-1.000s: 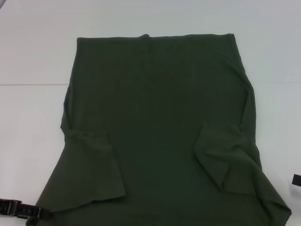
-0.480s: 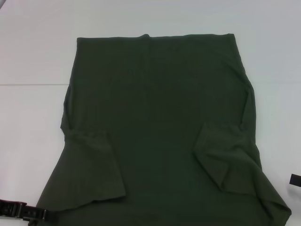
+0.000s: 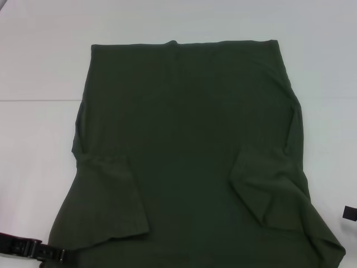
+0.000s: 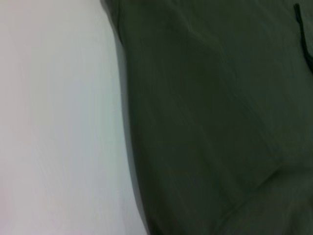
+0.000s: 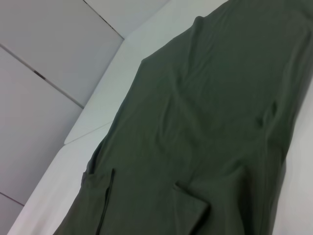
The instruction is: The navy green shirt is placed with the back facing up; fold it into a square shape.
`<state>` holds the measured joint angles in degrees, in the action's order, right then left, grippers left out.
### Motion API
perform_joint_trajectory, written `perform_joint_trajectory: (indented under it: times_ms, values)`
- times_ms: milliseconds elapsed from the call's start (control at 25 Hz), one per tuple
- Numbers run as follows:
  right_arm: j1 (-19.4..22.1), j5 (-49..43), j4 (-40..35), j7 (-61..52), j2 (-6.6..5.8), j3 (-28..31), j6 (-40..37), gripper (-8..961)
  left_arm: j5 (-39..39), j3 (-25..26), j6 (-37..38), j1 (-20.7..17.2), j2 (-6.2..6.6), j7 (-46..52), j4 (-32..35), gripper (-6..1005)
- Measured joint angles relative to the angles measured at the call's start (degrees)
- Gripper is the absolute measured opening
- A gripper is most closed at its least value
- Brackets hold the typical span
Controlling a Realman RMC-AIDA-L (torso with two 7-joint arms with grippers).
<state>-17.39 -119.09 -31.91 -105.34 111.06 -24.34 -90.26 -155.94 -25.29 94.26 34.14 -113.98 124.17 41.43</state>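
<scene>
My left gripper (image 3: 53,254) is down at the near left corner of the desk (image 3: 33,139), right at the shirt (image 3: 189,151) edge, prob touching the near left corner of the fabric. Only a dark bit of it shows w/ the arm trailing off the side, so can't tell if it's clenched or released. Left wrist cam just shows shirt edge against white desk, no fingers.

My right gripper (image 3: 350,213) is barely a dark sliver at the near right edge of the desk, just beside the shirt's right side but apart from it. Can't tell its state either.

Shirt itself: dark olive, lying flat, takes up most of the middle of the desk, running from the near edge toward the far edge. Both sleeves are folded inward onto the body. Left sleeve (image 3: 109,198) flap lies near the near left corner, pretty flat. Right sleeve (image 3: 265,187) flap sits a bit farther in on the right, more wrinkled, w/ a bunched fold toward the near right corner.

Farther up the sides run inward and fairly straight. Far edge of the shirt is straight and parallel w/ the far desk edge, w/ a tiny bump around the middle. White desk shows on the left, right & far sides.
</scene>
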Motion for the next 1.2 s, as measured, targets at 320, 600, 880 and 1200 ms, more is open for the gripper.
perform_joint_trajectory:
  times_ms: [320,600,880,1200]
  values:
    - [-0.3,0.0,0.0,0.0,0.11,0.0,0.0,795,0.2,-0.5,-0.4,0.5,-0.21,0.1,-0.1,841]
    - [-0.4,0.0,0.0,0.0,0.12,0.0,0.0,794,0.3,-2.9,0.1,1.0,-0.19,0.1,0.0,841]
    - [-0.6,0.0,0.0,-0.3,0.12,0.0,-0.2,795,0.1,-5.5,-1.0,1.5,-0.58,0.7,0.4,663]
    - [-0.8,0.1,0.0,-0.4,0.06,0.1,-0.8,795,0.0,-7.0,-2.7,1.5,-0.96,0.9,1.0,358]
